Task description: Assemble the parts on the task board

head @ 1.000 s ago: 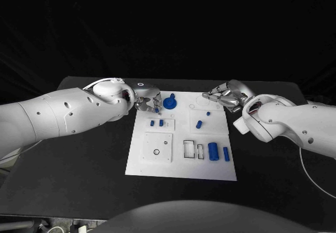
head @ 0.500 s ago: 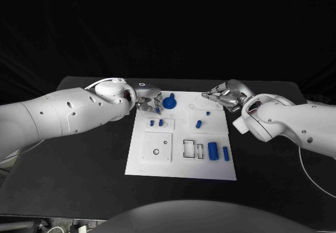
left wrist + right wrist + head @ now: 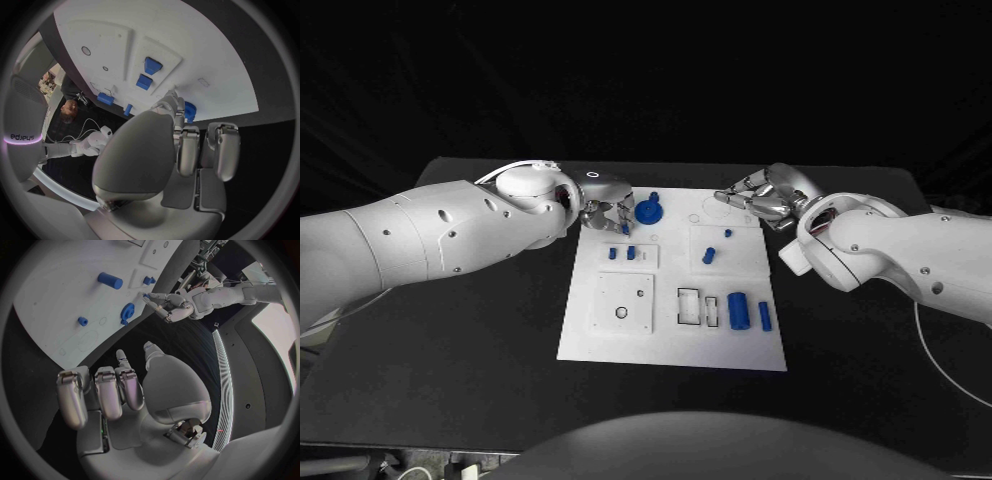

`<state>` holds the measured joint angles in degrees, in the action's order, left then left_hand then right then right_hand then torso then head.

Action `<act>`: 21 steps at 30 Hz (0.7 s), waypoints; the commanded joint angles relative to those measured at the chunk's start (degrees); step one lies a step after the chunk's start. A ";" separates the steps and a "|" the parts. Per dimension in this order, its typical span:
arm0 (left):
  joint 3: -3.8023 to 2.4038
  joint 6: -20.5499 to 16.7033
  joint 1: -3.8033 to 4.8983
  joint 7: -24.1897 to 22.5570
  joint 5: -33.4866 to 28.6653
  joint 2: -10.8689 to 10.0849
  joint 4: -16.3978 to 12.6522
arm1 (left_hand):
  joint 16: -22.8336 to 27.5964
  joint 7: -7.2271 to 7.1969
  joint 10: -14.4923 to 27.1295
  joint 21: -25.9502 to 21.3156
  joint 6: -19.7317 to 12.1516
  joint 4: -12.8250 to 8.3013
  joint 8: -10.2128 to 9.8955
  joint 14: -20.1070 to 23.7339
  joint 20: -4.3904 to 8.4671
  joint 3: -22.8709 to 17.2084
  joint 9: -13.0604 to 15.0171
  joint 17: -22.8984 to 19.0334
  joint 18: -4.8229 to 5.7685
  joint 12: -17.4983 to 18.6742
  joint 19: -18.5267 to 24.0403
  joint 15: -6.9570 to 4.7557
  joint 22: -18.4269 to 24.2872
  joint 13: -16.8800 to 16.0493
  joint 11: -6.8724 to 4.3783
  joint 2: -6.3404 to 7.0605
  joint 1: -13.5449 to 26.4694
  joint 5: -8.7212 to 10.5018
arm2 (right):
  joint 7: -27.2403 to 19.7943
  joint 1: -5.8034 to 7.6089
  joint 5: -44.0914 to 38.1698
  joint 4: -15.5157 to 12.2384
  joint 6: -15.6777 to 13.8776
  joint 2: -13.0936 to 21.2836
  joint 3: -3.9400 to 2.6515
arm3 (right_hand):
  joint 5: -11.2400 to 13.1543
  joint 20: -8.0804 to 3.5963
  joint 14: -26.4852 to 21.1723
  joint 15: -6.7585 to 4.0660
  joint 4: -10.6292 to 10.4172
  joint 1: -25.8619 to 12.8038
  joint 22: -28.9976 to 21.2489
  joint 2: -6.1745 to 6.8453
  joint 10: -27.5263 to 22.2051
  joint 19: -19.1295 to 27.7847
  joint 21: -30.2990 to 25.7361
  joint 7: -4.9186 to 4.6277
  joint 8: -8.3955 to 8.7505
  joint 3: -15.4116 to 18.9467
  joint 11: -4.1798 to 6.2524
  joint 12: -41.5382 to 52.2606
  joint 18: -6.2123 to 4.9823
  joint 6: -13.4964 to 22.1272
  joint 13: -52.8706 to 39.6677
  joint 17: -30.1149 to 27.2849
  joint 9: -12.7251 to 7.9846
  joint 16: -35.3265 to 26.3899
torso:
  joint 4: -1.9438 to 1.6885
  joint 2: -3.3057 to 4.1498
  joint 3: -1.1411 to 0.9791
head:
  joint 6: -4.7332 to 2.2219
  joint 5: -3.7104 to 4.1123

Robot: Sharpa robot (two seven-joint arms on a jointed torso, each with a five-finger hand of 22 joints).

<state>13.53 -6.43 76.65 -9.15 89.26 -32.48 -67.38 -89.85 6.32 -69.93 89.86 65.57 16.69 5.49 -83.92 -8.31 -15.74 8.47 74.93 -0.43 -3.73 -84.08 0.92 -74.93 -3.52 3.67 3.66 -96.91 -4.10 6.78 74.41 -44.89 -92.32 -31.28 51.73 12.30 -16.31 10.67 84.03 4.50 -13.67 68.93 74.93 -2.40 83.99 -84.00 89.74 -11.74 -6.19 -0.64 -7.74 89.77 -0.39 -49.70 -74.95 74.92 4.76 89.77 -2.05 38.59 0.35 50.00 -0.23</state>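
left robot hand (image 3: pixel 606 212) sits left of centre in the upper half of the head frame, at the top left corner of the task board (image 3: pixel 672 340). in the left wrist view its fingers (image 3: pixel 187 150) are curled in side by side, one fingertip reaching down to a small blue part (image 3: pixel 190 111) near the board edge. cannot tell if that part is pinched or only touched.

task board lies in the middle of the frame on the black bench (image 3: pixel 459 330), long side running away from the robot.

parts on it, left to right in the head frame:
- blue gear-like piece (image 3: pixel 652 211) at the top, just beside the left robot hand's fingers.
- two small blue blocks (image 3: pixel 622 253) side by side below it, in a raised panel.
- small blue peg (image 3: pixel 728 235) and a short blue cylinder (image 3: pixel 708 256) in the upper right panel.
- lower right: a thicker blue cylinder (image 3: pixel 738 305), a slim blue bar (image 3: pixel 766 316), in a row.

right robot hand (image 3: pixel 762 201) is right of centre, upper half of the frame, at the top right corner of the board. right wrist view shows its fingers (image 3: pixel 100 395) curled in close together, nothing in them, hanging clear of the board.
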 commanded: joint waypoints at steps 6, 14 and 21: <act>-0.03 2.28 -0.05 -0.82 -1.08 0.55 0.16 | -0.15 0.28 0.60 0.14 -0.12 -0.05 0.01 -6.08 0.45 -0.40 0.08 15.07 0.43 0.25 -5.92 -0.14 -15.07 0.08 0.03 -0.26 0.11 -0.20 | -0.04 -0.04 -0.40 -0.02 0.63 -0.08 0.00 | -0.08 0.13 5.97 0.02 -0.03 0.23 15.07 -0.05 6.01 -6.00 0.26 -0.03 -0.18 0.30 0.06 0.23 0.39 -0.19 -15.05 15.08 0.07 0.23 | -0.04 0.02 0.00 | -0.04 0.07; -0.03 2.84 -0.09 -0.55 -1.24 0.75 0.19 | -0.15 0.28 0.65 0.14 -0.17 -0.11 -0.03 -6.08 0.45 -0.52 0.06 15.07 0.43 0.24 -5.92 -0.12 -15.07 0.08 0.03 -0.27 0.05 -0.21 | -0.03 -0.04 -0.40 -0.04 0.71 -0.10 0.00 | -0.08 0.13 5.97 0.02 -0.03 0.23 15.07 -0.05 6.01 -6.00 0.26 -0.03 -0.18 0.30 0.06 0.23 0.39 -0.19 -15.05 15.08 0.07 0.23 | 0.00 0.03 0.01 | 0.00 0.06; -0.03 3.11 -0.16 -0.43 -1.17 0.90 0.38 | -0.15 0.28 0.65 0.14 -0.18 -0.12 -0.04 -6.08 0.45 -0.53 0.06 15.07 0.43 0.24 -5.92 -0.12 -15.07 0.08 0.03 -0.27 0.04 -0.21 | -0.02 -0.04 -0.40 -0.05 0.77 -0.09 0.00 | -0.08 0.13 5.97 0.02 -0.03 0.23 15.07 -0.05 6.01 -6.00 0.26 -0.03 -0.18 0.30 0.06 0.23 0.39 -0.19 -15.05 15.08 0.07 0.23 | -0.01 -0.01 0.02 | 0.00 0.06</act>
<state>13.49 -4.72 76.59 -9.34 88.35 -31.75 -67.04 -89.85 6.32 -69.51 89.86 65.37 16.51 5.05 -83.92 -8.31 -15.91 8.48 74.92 -0.43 -3.73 -84.08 0.92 -74.92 -3.52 3.67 3.67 -96.91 -4.10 6.81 74.41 -44.90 -92.30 -31.25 51.68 12.30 -16.31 10.67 84.03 4.50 -13.67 68.93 74.91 -2.40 83.99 -84.00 89.74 -11.74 -6.19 -0.64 -7.74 89.78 -0.38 -49.70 -74.93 74.91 4.74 89.77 -2.07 38.60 0.36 49.99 -0.17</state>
